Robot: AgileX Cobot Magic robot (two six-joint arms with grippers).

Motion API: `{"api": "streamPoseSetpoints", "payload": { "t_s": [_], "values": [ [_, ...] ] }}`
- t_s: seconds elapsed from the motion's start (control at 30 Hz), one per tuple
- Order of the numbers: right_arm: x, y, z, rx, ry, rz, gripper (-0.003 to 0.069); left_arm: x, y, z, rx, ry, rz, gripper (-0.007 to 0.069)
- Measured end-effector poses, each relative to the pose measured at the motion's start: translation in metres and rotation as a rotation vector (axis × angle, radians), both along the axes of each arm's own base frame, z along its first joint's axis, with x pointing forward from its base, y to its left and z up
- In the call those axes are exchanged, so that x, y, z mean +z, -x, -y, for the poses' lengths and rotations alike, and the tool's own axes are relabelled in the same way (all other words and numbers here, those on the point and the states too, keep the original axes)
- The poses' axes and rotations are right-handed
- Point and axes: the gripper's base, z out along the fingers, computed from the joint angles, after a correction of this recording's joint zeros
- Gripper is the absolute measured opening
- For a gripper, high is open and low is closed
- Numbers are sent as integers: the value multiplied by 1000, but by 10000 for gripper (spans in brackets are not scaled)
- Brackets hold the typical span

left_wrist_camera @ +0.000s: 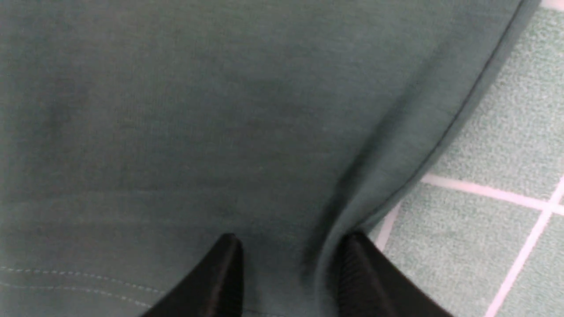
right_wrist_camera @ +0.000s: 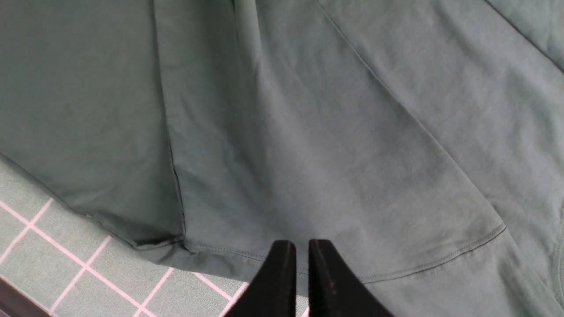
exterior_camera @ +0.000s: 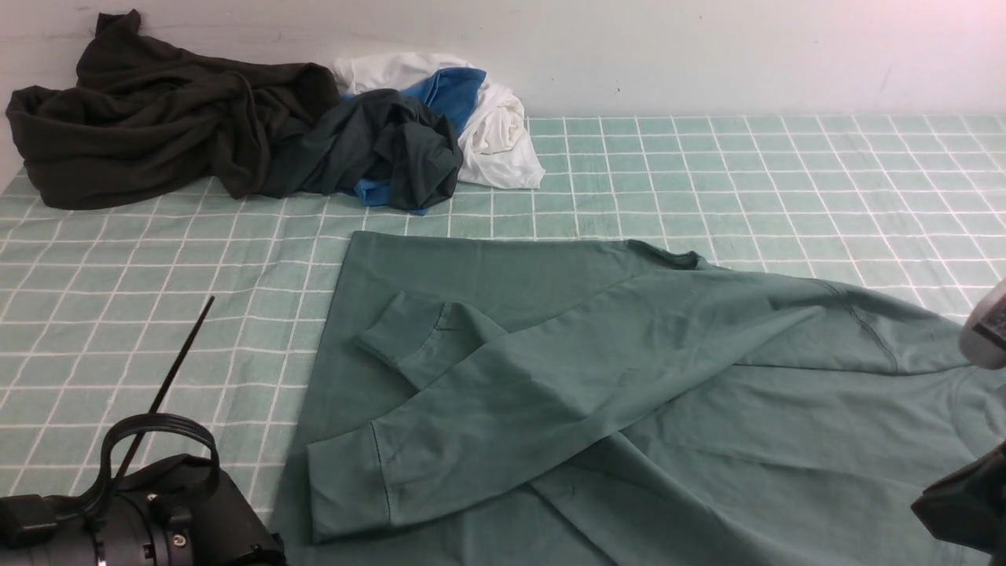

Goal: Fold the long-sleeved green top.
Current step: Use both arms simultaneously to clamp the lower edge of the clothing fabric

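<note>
Pale green checked cloth [exterior_camera: 786, 173] covers the table up to a white wall [exterior_camera: 707, 47]. At the far left lie a blackish-olive garment [exterior_camera: 141, 126] and a dark teal-grey garment [exterior_camera: 393, 149], heaped with a blue piece [exterior_camera: 452, 90] and a white one [exterior_camera: 495, 126], all well apart from my work.

The green long-sleeved top [exterior_camera: 629, 354] is spread flat from the near middle out to the right. Its long axis runs left to right, with the straight hem edge to the left and the seamed shoulders to the right. Both sleeves are laid across the body with their cuffs pointing left.

My left gripper [left_wrist_camera: 293, 251] is at the near left end of the top. Its jaws stand apart over the cloth's edge, with a ridge of fabric in the gap, not clamped as far as I can see. My right gripper [right_wrist_camera: 297, 246] hangs over the near right end, by a stitched seam. Its jaws are almost together, with nothing between them.

Each arm is nearer its own end, so I judge the next fold carries the near long edge away toward the far one.
</note>
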Motion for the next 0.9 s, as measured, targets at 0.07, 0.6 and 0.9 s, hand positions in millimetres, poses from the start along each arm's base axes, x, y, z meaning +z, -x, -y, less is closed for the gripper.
{"api": "streamPoseSetpoints", "payload": {
  "t_s": [0.07, 0.6, 0.9],
  "values": [
    [0, 0, 0, 0, 0, 0, 43, 0, 0, 0, 9, 0, 1, 154],
    [-15, 9, 0, 262, 114, -62, 231, 40, 8, -7, 201, -31, -46, 9],
    [-74, 15, 15, 540, 358, -59, 519, 32, 19, -28, 242, -96, -97, 9]
  ]
}}
